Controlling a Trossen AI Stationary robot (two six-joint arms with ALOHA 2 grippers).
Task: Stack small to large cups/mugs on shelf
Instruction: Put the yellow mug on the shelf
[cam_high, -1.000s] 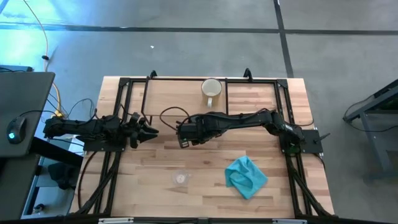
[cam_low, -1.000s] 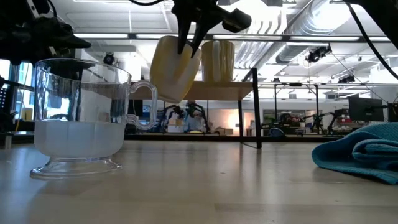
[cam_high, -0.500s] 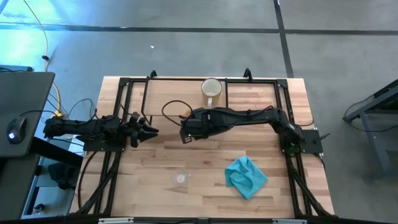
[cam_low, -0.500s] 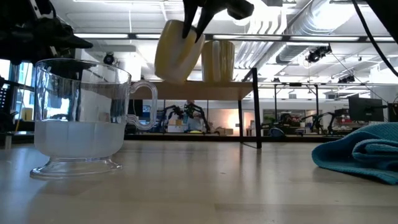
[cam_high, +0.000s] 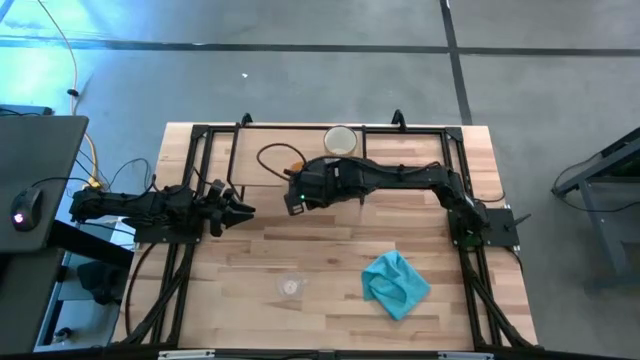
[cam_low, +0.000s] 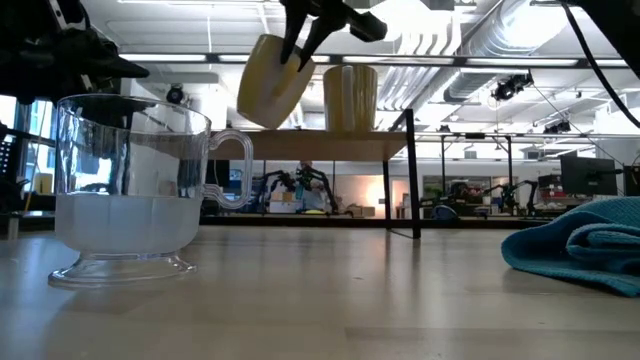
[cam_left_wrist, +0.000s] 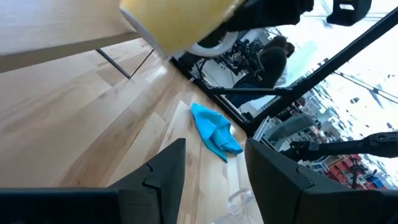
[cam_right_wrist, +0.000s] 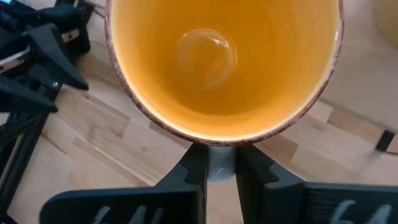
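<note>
The right gripper (cam_right_wrist: 217, 163) has its fingers clamped on the orange mug's (cam_low: 272, 66) handle, holding it tilted in the air beside the cream mug (cam_low: 350, 98) on the shelf (cam_low: 345, 146). The left gripper (cam_high: 240, 211) waits at the counter's left side – fingers apart. The glass cup (cam_low: 135, 190) stands on the counter (cam_low: 330, 300).

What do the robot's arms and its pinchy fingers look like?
Both arms are black and made of jointed segments. The left gripper and the right gripper each end in two flat, dark, angular fingers. Thin black cables loop beside the right arm, and a small green light glows near its wrist.
</note>
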